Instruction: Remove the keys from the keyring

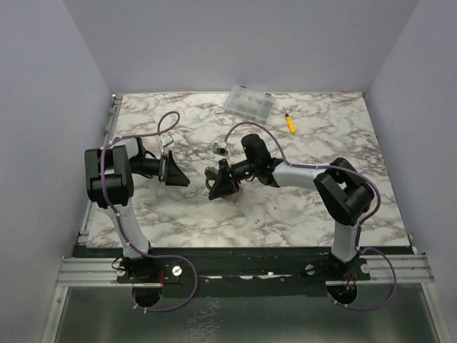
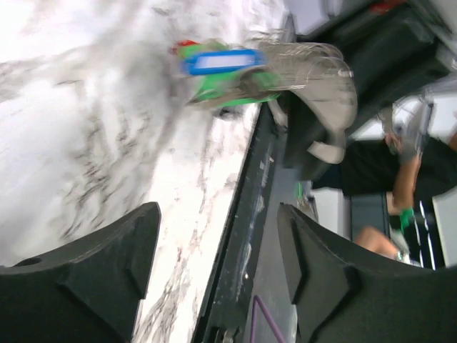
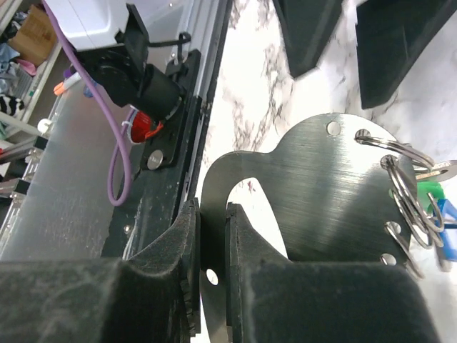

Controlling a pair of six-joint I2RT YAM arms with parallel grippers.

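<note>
Above the marble desk [image 1: 300, 221], right jaws pinch the keyring [image 3: 321, 186] with keys [image 3: 428, 196] hanging; left jaws stand wide, apart from them.

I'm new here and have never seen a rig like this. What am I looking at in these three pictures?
The left arm and right arm are robots bolted at the near edge of a marble-patterned table. One picture looks down from above; the other two come from a camera on each wrist. The right gripper pinches a grey metal keyring; wire rings on its edge carry keys with green and blue tags. The left gripper is open and empty, pointing toward those keys. Far back lie a clear plastic box and a small yellow item.
</note>
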